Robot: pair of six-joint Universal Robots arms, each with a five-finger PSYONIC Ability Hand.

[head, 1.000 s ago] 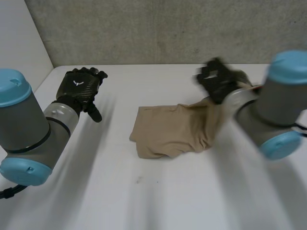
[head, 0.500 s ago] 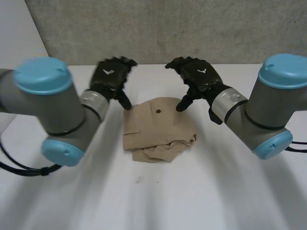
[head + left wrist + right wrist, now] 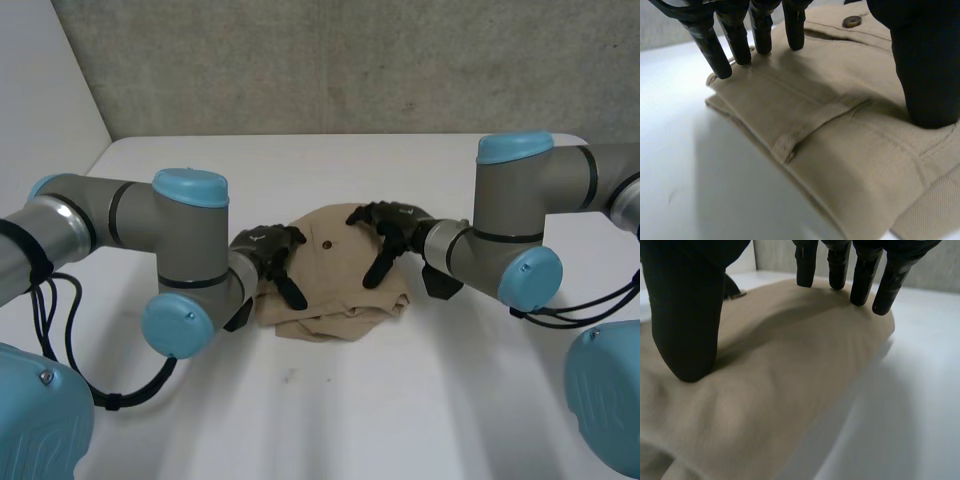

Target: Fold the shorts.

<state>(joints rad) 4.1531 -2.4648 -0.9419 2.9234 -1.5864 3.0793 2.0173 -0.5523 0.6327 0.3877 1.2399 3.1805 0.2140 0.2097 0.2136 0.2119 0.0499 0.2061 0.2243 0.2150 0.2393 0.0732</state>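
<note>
- The left hand (image 3: 266,248) was open, its fingers bent down, fingertips and thumb tip touching the folded shorts (image 3: 335,288) and gripping nothing.
- The right hand (image 3: 392,226) touched them likewise, fingertips at the shorts' edge.

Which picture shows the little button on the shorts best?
The left wrist view: the button looks big and round on the shorts, by the left hand. The head view makes it a tiny dot. The right wrist view gives smooth cloth under the right hand.
</note>
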